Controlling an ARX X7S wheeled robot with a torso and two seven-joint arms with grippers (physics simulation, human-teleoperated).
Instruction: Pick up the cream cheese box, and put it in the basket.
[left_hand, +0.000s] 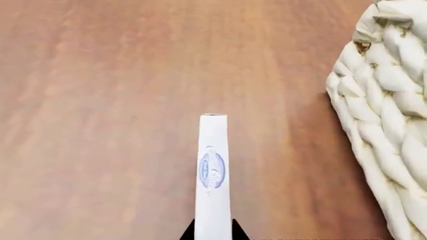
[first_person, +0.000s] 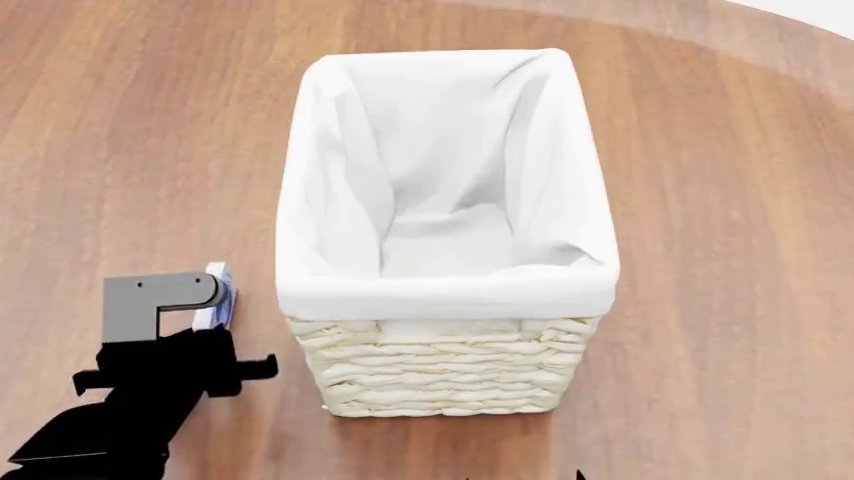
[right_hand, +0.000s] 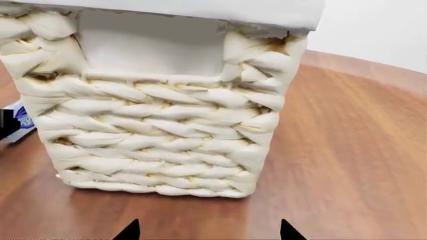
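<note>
L gripper (left_hand: 213, 235), box (left_hand: 213, 170) lengthwise outward

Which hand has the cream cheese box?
The left hand: its fingertips pinch the cream cheese box edge-on, beside the basket. The right hand is open and empty, facing the basket's wicker wall.

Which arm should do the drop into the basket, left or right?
Left. The left gripper is already shut on the cream cheese box, right beside the basket. The right gripper holds nothing and just faces the basket's wicker wall.
</note>
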